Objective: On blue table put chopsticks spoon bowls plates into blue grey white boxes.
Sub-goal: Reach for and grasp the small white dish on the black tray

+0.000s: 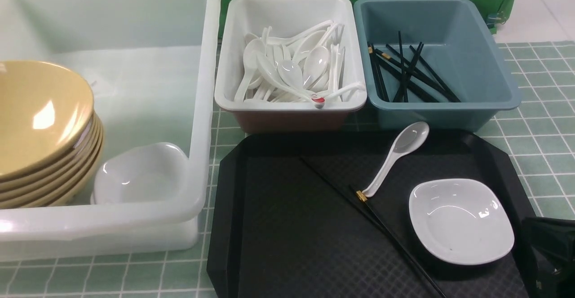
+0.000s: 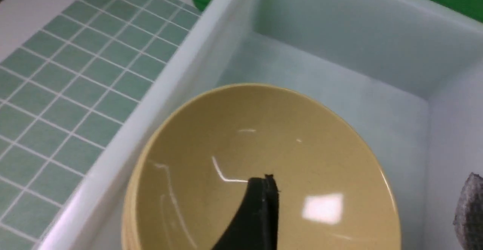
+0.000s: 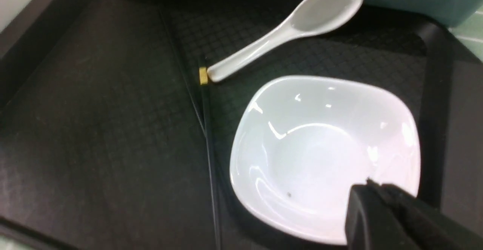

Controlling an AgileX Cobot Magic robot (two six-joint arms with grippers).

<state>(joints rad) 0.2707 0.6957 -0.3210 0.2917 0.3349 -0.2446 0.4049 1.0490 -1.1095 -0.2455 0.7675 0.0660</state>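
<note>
Left gripper [image 2: 366,189] hangs spread wide over the tan bowls [image 1: 40,131], nested at nine o'clock in the big white box [image 1: 197,109], likely the bulky-ware bin. Right gripper [image 3: 371,193], pressed together and empty, hovers over the plate [image 1: 460,220] at four o'clock on the black tray [image 1: 278,226], with spoon [image 1: 395,154] and chopsticks [image 1: 361,196] not yet sorted.

Three boxes [image 1: 148,86] [image 1: 287,15] [image 1: 471,64], one tray [image 1: 287,226]; on it two chopsticks [image 1: 391,233], one spoon [image 1: 395,154], one plate [image 1: 460,219].

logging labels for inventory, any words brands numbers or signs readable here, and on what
No text can be read anywhere. The only mark is a small red and white spot among the glossy white plastic spoons, at the front rim of the small white plastic tub. It is too small to read.
</note>
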